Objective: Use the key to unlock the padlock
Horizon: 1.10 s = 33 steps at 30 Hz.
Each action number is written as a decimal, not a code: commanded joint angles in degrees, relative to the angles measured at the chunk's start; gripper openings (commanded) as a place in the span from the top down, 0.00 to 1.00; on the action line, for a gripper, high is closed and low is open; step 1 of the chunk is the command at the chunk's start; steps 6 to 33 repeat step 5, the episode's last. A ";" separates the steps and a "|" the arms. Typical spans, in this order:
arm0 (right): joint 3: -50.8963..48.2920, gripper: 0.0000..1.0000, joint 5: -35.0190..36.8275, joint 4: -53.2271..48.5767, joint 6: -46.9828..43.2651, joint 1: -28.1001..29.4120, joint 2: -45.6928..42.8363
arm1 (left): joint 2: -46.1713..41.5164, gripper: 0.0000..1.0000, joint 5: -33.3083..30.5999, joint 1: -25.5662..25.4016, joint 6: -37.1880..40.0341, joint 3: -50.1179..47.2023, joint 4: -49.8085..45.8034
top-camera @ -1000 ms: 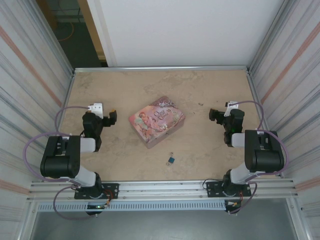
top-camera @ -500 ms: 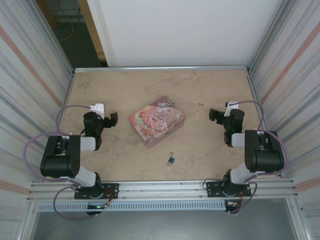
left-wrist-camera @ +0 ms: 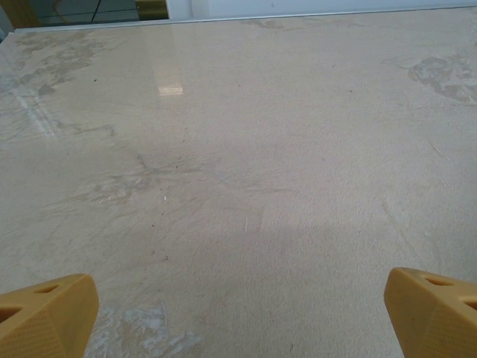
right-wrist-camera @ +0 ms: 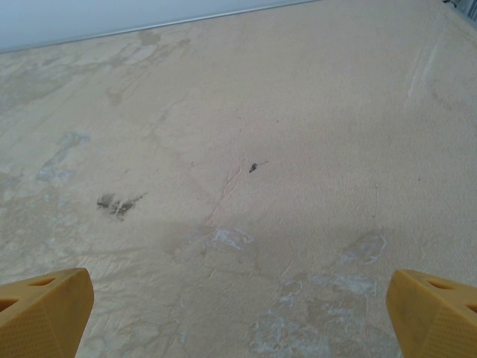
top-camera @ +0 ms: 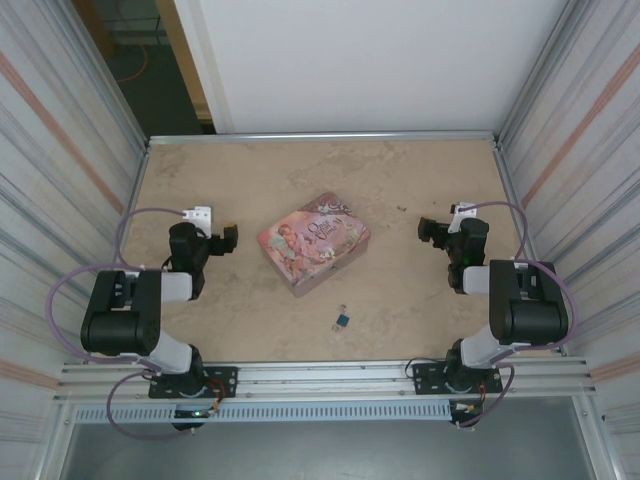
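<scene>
Beside pink tin [top-camera: 314, 243]: arms folded low; left tool [top-camera: 229, 238], right tool [top-camera: 427, 230] spread.

Tin [top-camera: 314, 242] stands beyond padlock [top-camera: 342, 320]; tabletop [top-camera: 430, 180] open L/R & near side.

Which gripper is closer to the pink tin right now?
Left. The left gripper is a short gap to the left of the pink tin; the right gripper is farther off on its right.

The desk [top-camera: 420, 180] has a beige, marbled surface. A pink illustrated tin [top-camera: 313, 243] lies near its centre. The small dark blue padlock [top-camera: 342, 320] lies apart from it, nearer the front edge.
</scene>
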 commanded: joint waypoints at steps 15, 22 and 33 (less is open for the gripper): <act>0.37 0.01 1.34 -0.52 -1.82 0.41 0.17 | 0.36 0.01 0.62 -0.10 1.15 1.10 0.27; 0.37 0.01 1.34 -0.52 -1.82 0.41 0.17 | 0.36 0.01 0.62 -0.10 1.15 1.10 0.27; 0.37 0.01 1.34 -0.52 -1.82 0.41 0.17 | 0.36 0.01 0.62 -0.10 1.15 1.10 0.27</act>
